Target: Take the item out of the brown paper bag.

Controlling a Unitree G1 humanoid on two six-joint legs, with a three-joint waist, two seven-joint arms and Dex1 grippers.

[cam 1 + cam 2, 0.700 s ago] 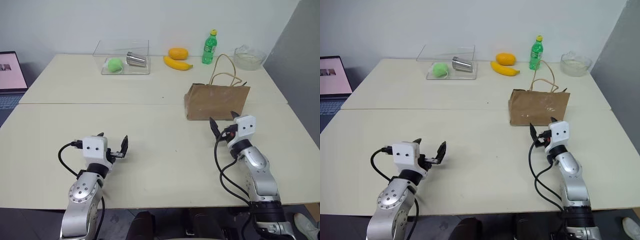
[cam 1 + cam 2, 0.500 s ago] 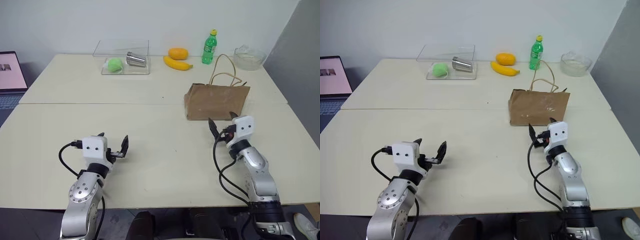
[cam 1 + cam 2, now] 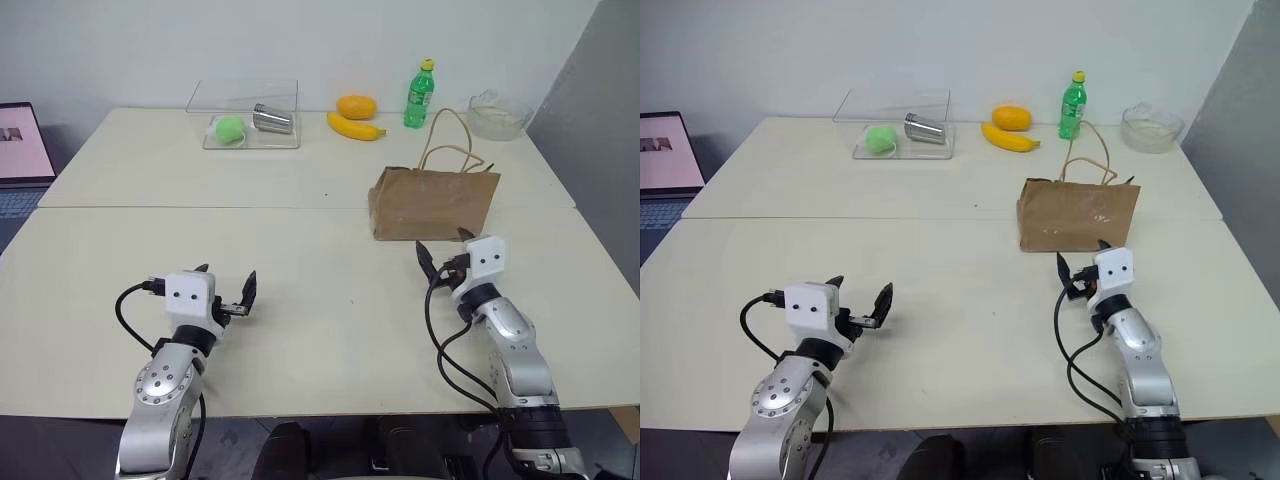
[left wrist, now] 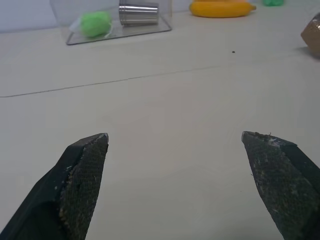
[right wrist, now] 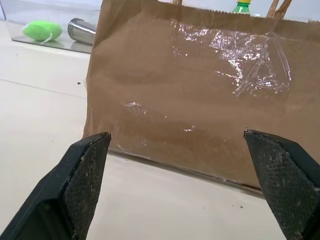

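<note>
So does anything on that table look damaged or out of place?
The brown paper bag has a crinkled patch of clear tape on its side, like a repair. In the clear box, the metal cup lies tipped over beside a green ball. Nothing looks spilled.

Both arms are silver-grey metal with rounded joint housings and black cables looping alongside. Each wrist carries a white boxy block with two small dark dots. The fingers [image 4: 82,182] are black, tapered, with cross-hatched pads.

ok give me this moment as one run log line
phase: approach | right gripper: open, facing brown paper bag, apart | left gripper: open, over table | item: not visible
</note>
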